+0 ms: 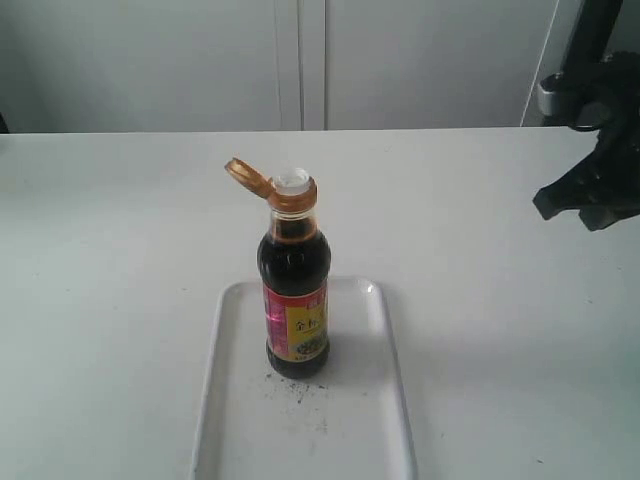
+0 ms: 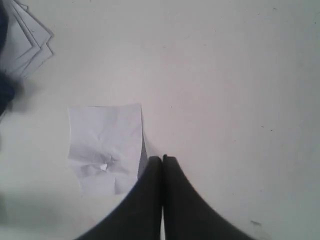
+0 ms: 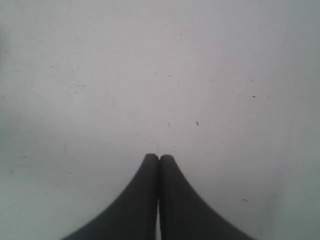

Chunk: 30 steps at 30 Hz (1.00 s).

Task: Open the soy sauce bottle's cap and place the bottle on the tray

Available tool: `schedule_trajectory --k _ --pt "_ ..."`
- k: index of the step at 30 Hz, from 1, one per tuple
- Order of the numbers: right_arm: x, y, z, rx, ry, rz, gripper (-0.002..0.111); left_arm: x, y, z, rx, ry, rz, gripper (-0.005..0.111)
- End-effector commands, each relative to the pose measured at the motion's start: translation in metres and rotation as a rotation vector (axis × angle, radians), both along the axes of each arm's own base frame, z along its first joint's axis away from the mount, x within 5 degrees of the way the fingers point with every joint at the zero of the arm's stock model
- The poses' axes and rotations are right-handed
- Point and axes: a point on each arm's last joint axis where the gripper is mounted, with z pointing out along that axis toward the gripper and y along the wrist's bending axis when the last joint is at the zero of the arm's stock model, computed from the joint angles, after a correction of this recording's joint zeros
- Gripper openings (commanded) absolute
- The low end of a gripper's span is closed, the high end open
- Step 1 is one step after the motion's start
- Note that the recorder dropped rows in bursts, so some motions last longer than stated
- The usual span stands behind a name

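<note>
**Item 1, soy sauce bottle** (image 1: 294, 300): small clear bottle of dark liquid. It stands upright at the centre of the exterior frame, on the far half of the tray. Its pink-and-yellow label (image 1: 297, 325) faces the camera.

**Item 2, cap** (image 1: 268, 185): orange-gold flip-top, open. The flap is hinged back and tilts toward the upper left. The white spout (image 1: 293, 180) is exposed.

**Item 3, tray** (image 1: 385, 380): white, with rounded corners and a low rim. It lies at lower centre and runs off the bottom edge. Dark speckles (image 1: 297, 388) sit at the bottle's foot.

**Item 4, desk** (image 1: 120, 250): plain white and bears the tray. Pale wall panels (image 1: 300, 60) run across the top of the frame.

**Item 5, right arm** (image 1: 595, 170): dark, at the right edge of the exterior frame, well apart from the bottle.

**Item 6, right gripper** (image 3: 159, 159): fingers pressed together and holding nothing, with bare desk beneath.

**Item 7, left gripper** (image 2: 162, 159): fingers pressed together and holding nothing (not seen in the exterior frame).

**Item 8, sheet of paper** (image 2: 106, 147): creased, lying flat on the desk just beside the left gripper's tips.

**Item 9, stack of papers** (image 2: 27, 40): fanned, lying further off on the desk and partly cut off by the frame edge.
</note>
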Motion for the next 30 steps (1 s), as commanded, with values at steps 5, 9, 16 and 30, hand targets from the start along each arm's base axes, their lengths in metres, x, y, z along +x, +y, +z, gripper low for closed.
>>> schedule_trajectory --k 5,9,16,30 --pt "-0.017 -0.001 0.032 0.027 -0.146 -0.011 0.0 -0.027 -0.002 0.02 -0.018 -0.292 -0.027 0.0" --pt "-0.026 -0.001 0.04 0.059 -0.288 -0.005 0.0 -0.04 -0.005 0.02 -0.052 -0.438 -0.035 0.0" --pt "-0.047 -0.001 0.043 0.102 -0.509 0.006 0.0 -0.062 -0.006 0.018 -0.053 -0.679 -0.056 0.0" --pt "-0.111 -0.005 0.062 0.174 -0.75 -0.004 0.0 -0.113 -0.008 0.015 -0.114 -0.856 -0.037 0.0"
